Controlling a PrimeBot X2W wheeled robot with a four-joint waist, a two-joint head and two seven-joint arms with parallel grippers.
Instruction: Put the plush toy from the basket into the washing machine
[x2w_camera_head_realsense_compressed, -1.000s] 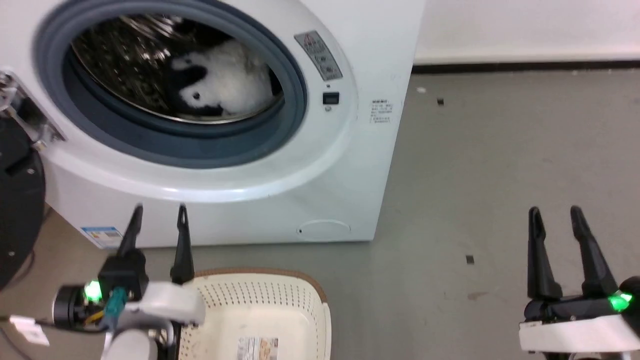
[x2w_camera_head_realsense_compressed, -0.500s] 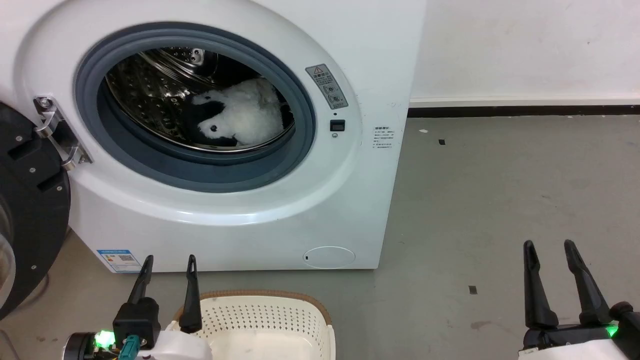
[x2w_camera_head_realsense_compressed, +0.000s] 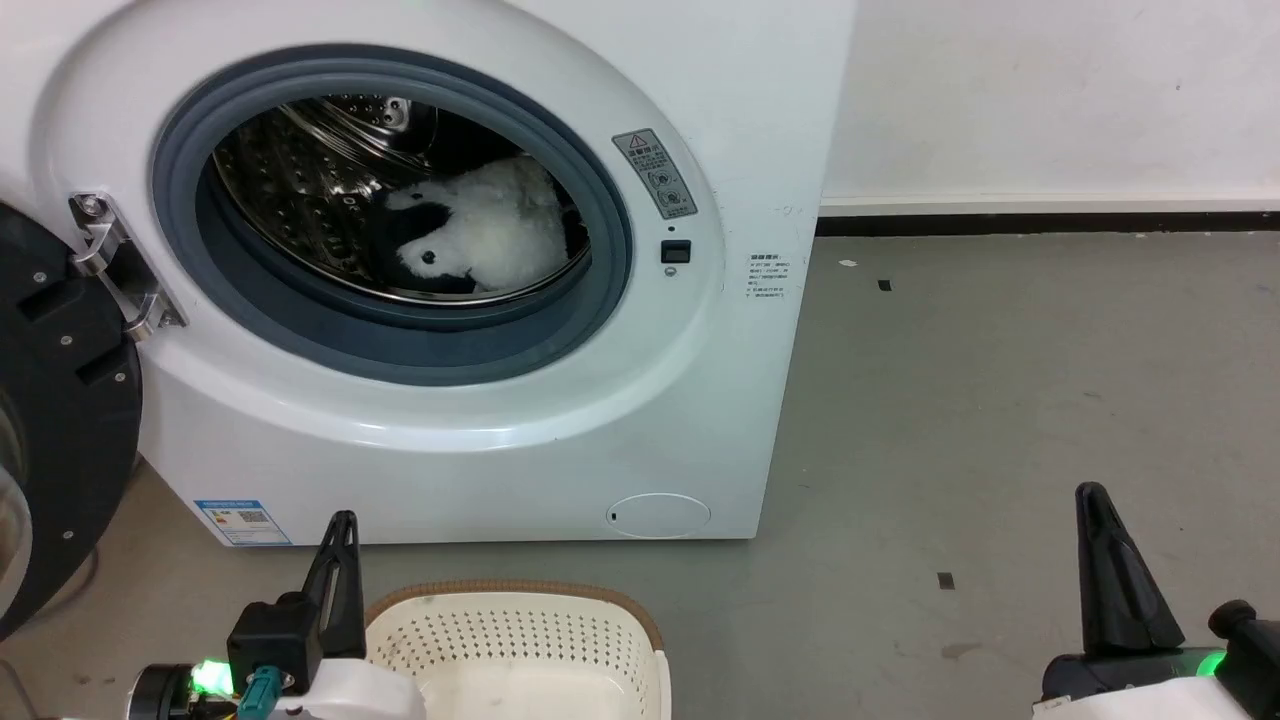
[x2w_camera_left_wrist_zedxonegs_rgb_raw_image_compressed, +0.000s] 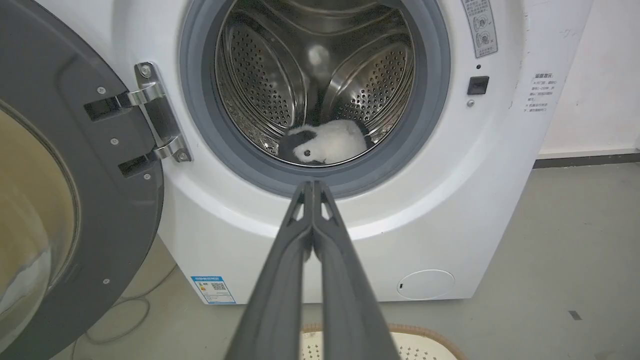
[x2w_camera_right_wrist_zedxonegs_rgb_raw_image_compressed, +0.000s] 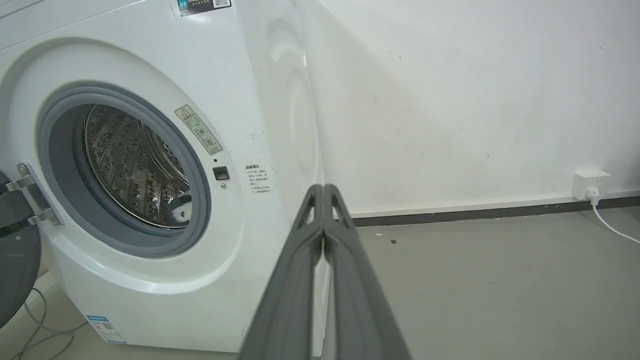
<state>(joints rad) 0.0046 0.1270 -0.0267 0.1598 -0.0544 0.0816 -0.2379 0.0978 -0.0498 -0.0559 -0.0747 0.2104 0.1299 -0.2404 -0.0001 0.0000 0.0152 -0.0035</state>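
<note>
The black-and-white panda plush toy (x2w_camera_head_realsense_compressed: 480, 235) lies inside the steel drum of the white washing machine (x2w_camera_head_realsense_compressed: 620, 400), whose black-framed door (x2w_camera_head_realsense_compressed: 50, 420) hangs open at the left. From the left wrist the plush toy (x2w_camera_left_wrist_zedxonegs_rgb_raw_image_compressed: 325, 146) rests at the drum's bottom. The cream basket (x2w_camera_head_realsense_compressed: 520, 650) with a brown rim stands on the floor before the machine, nothing visible in it. My left gripper (x2w_camera_head_realsense_compressed: 340, 530) is shut with nothing in it, at the basket's left edge. My right gripper (x2w_camera_head_realsense_compressed: 1095, 500), also shut on nothing, stays low at the right over bare floor.
Grey floor (x2w_camera_head_realsense_compressed: 1000, 380) stretches to the right of the machine up to a white wall. A wall socket with a white cable (x2w_camera_right_wrist_zedxonegs_rgb_raw_image_compressed: 592, 187) sits at the far right. Cables (x2w_camera_left_wrist_zedxonegs_rgb_raw_image_compressed: 130, 310) lie on the floor under the open door.
Both grippers have shut; half a second ago their fingers stood apart. A second ago the head camera tilted up, shifting the whole picture downward; the plush toy stayed in the drum.
</note>
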